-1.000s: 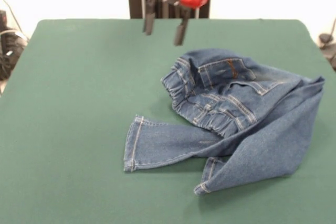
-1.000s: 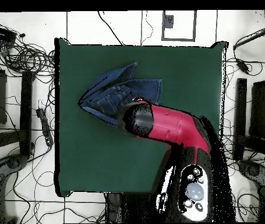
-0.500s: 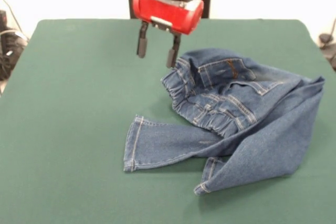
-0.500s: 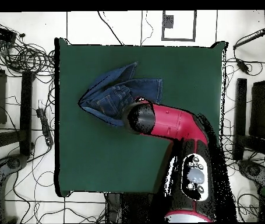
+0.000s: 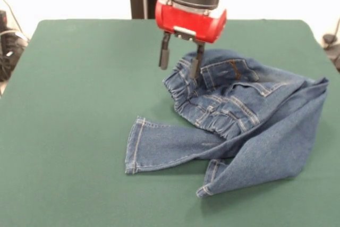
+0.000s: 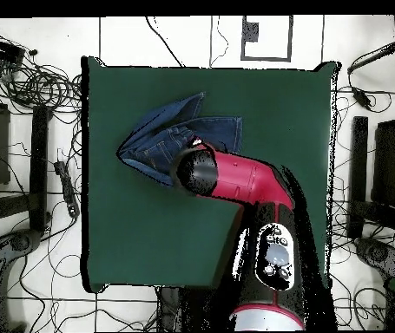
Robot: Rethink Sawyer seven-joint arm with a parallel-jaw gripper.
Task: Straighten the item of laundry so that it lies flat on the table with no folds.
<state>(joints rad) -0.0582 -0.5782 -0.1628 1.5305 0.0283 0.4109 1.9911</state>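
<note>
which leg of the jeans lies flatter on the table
The leg ending at the hem on the picture's left of the front view; the other leg is folded over across it.

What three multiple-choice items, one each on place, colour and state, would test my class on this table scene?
1. Where does the gripper hang?
A. over the jeans' gathered waistband
B. over a bare table corner
C. over a leg hem

2. What colour is the table?
A. white
B. dark green
C. red

3. How do the jeans lie?
A. flat and spread
B. rolled into a ball
C. crumpled, one leg folded across

Answers: 1 A, its fingertips straddle the waistband edge; 2 B, green cloth covers the whole top; 3 C, a leg doubles over the other and the seat bunches up.
</note>
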